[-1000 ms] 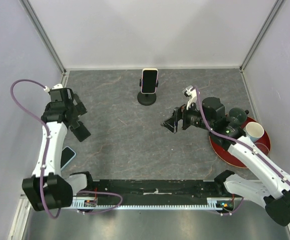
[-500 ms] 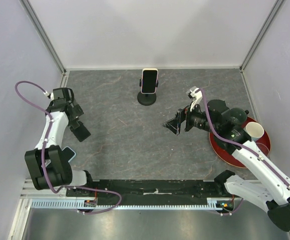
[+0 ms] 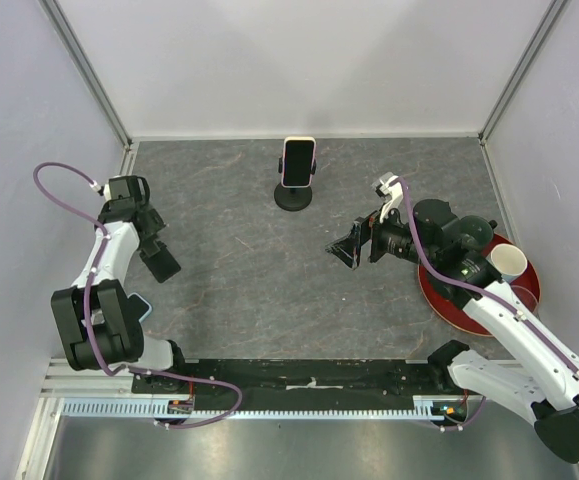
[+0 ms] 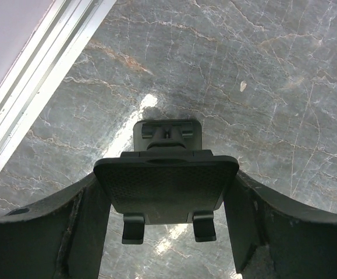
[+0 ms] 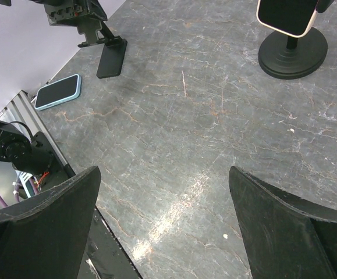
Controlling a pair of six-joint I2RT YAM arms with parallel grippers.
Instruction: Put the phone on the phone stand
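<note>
A black folding phone stand [image 3: 161, 263] stands on the table at the left, also in the right wrist view [image 5: 111, 58]. My left gripper [image 3: 149, 243] is shut on its backplate [image 4: 167, 180], with a finger against each side edge. A light-blue phone [image 3: 137, 310] lies flat near the left arm's base, partly hidden by the arm; it also shows in the right wrist view [image 5: 58, 92]. A second phone [image 3: 298, 161] sits upright on a round-based black stand [image 3: 293, 197] at the back centre. My right gripper [image 3: 344, 247] is open and empty above the table's middle [image 5: 163, 174].
A red tray [image 3: 447, 303] at the right holds a white cup [image 3: 509, 263] and a dark bowl [image 3: 475, 234]. Grey walls close the left, back and right sides. A black rail [image 3: 299, 375] runs along the near edge.
The left arm's links have moved back from the near edge while its gripper stays at the folding stand. The right gripper has drifted slightly right. The phones and stands have not moved.
</note>
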